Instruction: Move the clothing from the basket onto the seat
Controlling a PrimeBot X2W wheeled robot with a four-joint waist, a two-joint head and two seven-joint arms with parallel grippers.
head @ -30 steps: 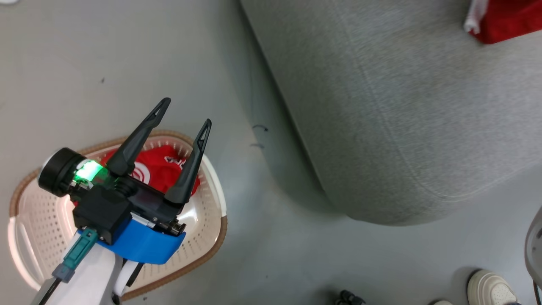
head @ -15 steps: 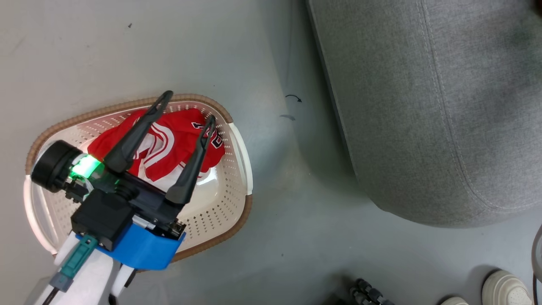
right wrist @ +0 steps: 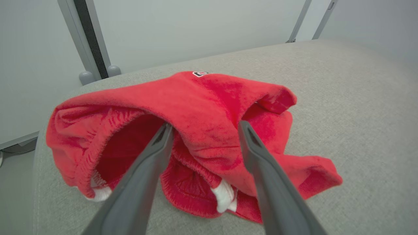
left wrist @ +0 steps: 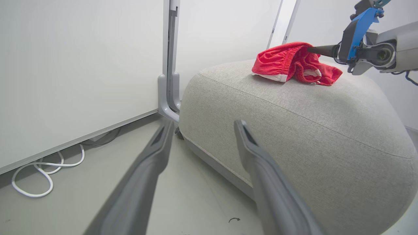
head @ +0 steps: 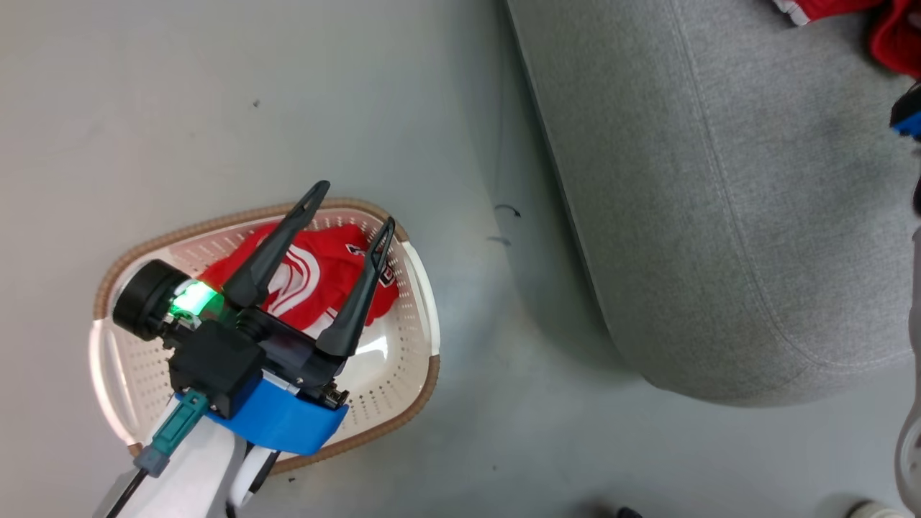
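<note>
The cream basket (head: 429,374) with a brown rim stands on the floor and holds the red jersey (head: 309,267) with white stripes. My left gripper (head: 354,206) hovers above it, open, with nothing between its fingers. The red shorts (right wrist: 202,98) lie crumpled on the grey seat (head: 719,216). My right gripper (right wrist: 205,125) is open, its fingers pushed into the shorts' folds with a ridge of cloth between them. In the left wrist view the shorts (left wrist: 290,62) sit on top of the seat (left wrist: 294,137), with the right gripper (left wrist: 312,50) reaching in from the right.
The seat's rounded corner stands just right of the basket, with a strip of grey floor (head: 496,324) between them. A white wall panel and a grey post (left wrist: 169,65) rise behind the seat. A white cable (left wrist: 42,176) lies along the wall's foot.
The head camera has shifted, so the basket and seat sit differently in the picture. My left gripper stays open over the jersey. The shorts show again at the top right.
</note>
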